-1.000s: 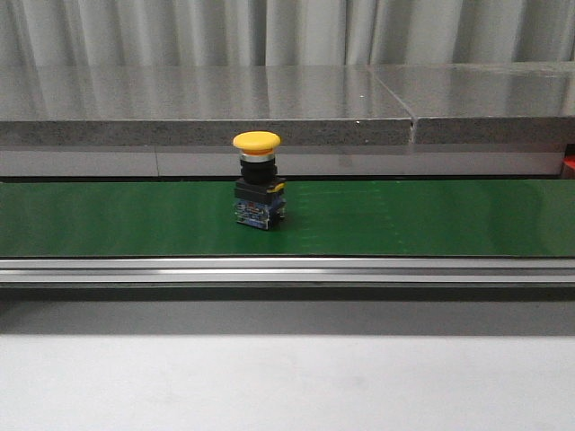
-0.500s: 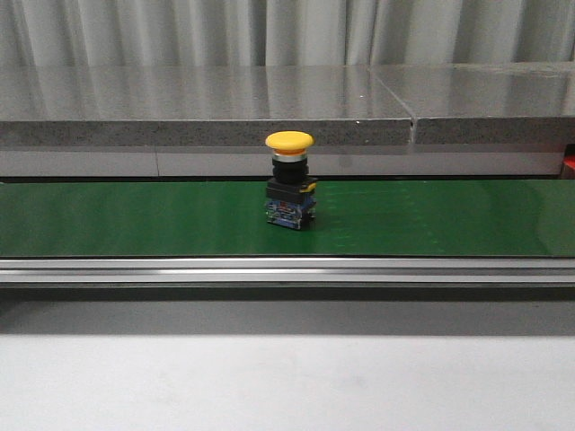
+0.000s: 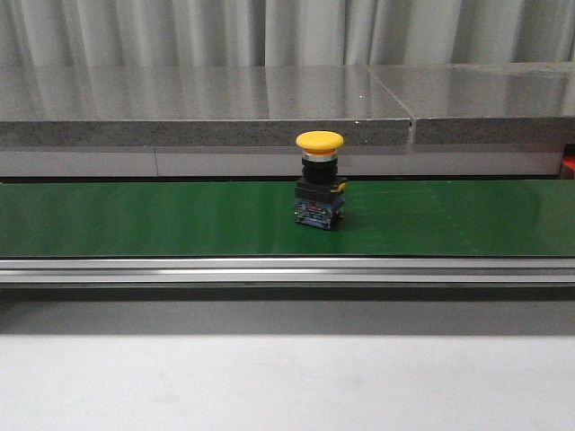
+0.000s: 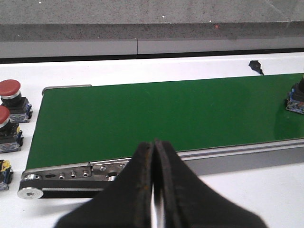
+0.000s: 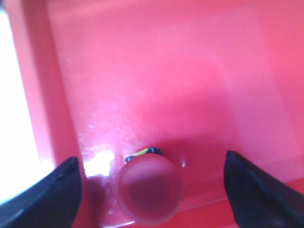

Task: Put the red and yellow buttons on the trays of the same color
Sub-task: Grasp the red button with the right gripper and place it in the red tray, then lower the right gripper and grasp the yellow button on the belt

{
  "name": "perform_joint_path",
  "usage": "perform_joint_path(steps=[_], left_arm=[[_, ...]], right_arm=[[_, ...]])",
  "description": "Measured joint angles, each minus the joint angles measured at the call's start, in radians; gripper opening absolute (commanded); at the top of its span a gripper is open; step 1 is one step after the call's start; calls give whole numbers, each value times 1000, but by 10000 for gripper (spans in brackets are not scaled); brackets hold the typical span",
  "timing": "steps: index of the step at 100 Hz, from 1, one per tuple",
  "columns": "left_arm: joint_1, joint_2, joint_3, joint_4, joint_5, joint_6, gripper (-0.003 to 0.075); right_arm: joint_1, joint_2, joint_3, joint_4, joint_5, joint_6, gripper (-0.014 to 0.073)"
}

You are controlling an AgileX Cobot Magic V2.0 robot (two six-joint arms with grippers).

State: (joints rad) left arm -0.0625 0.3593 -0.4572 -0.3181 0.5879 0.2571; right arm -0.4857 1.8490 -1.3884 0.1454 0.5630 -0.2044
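One yellow button [image 3: 320, 180] stands upright on the green conveyor belt [image 3: 135, 218], slightly right of the belt's middle in the front view, its mushroom cap uppermost and its black and blue body resting on the belt surface. Behind the belt runs a grey stone ledge [image 3: 198, 103]. In the left wrist view, the left gripper [image 4: 153, 190] has its two dark fingers pressed together with nothing between them, and it sits on the near side of the belt, close to the belt's roller end. Just beyond that end, off the belt, stand two red buttons [image 4: 9, 95]; the edge of a further part with yellow on it shows beside them. In the right wrist view, the right gripper [image 5: 152, 190] is spread wide over a red tray [image 5: 156, 71], and a red-capped button [image 5: 150, 193] sits upright on the tray floor between the fingers, touching neither.
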Motion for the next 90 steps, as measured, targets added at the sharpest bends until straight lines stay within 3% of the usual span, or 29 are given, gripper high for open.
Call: perform_joint_path(steps=[42,70,90], left_arm=[[0,0,0,0,0,0,-19],[0,0,0,0,0,0,-19],[0,0,0,0,0,0,-19]], right_arm=[[53,-334,67,0,108,0,608],[236,-550,296,0,151,-17,608],[385,-594,394,0,234,-59,608]])
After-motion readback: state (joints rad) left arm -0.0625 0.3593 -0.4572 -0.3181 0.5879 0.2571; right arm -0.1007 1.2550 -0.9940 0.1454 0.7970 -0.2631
